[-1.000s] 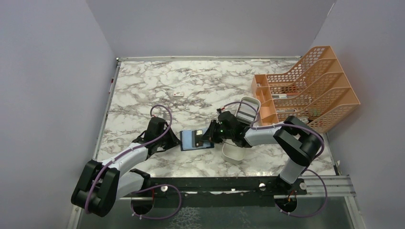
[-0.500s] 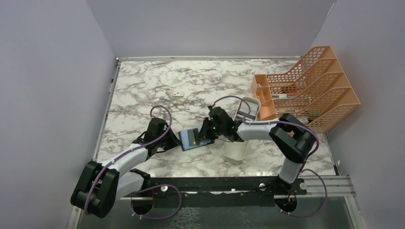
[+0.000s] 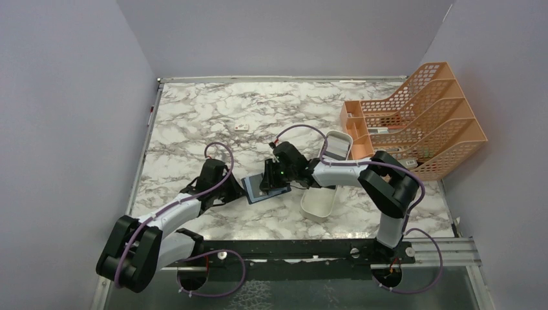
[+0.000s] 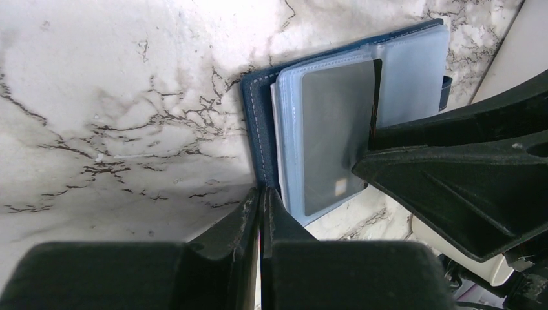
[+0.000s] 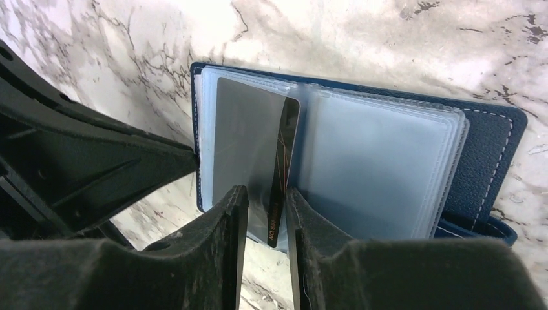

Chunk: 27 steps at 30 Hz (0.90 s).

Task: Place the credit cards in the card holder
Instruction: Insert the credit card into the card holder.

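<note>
Black right end effector (image 5: 266, 192): fingers loosened astride thin dark grey credit card (image 5: 245, 135), part-sleeved in navy-blue bifold card holder (image 5: 491, 148) | moved left since a second ago | left end effector (image 4: 262, 194) clenched at holder's edge, grip unclear | holder on marble surface (image 3: 194, 110)

Bright even light, soft blurred foreground

Top camera overlooks the whole table (image 3: 194, 116); both wrist cameras closely face the card holder (image 4: 257, 123) from opposite sides.
</note>
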Each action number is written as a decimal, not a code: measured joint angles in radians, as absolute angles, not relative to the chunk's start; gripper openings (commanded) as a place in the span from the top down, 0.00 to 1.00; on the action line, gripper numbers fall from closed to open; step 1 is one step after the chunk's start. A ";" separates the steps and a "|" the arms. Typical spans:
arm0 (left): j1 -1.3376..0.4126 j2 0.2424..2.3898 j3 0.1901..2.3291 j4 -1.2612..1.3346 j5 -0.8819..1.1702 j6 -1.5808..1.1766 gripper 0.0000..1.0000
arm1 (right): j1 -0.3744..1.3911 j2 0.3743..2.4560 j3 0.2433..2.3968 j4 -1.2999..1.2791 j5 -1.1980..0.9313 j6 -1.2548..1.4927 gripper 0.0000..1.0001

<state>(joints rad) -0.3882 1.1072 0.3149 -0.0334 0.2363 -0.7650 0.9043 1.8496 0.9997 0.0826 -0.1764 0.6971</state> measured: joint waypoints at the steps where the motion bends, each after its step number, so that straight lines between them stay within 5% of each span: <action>1: -0.388 1.111 0.319 -0.035 0.236 -0.764 0.90 | 0.904 1.848 1.002 0.075 -0.176 0.685 0.61; 5: -0.388 1.114 0.340 -0.057 0.234 -0.758 0.81 | 0.904 1.811 1.004 0.016 -0.160 0.630 0.45; 10: -0.388 1.086 0.369 -0.089 0.229 -0.758 0.72 | 0.904 1.714 1.021 -0.081 -0.119 0.538 0.44; 27: -0.488 1.082 0.499 -0.110 0.248 -0.735 0.66 | 0.889 1.430 1.051 -0.336 0.151 0.015 0.44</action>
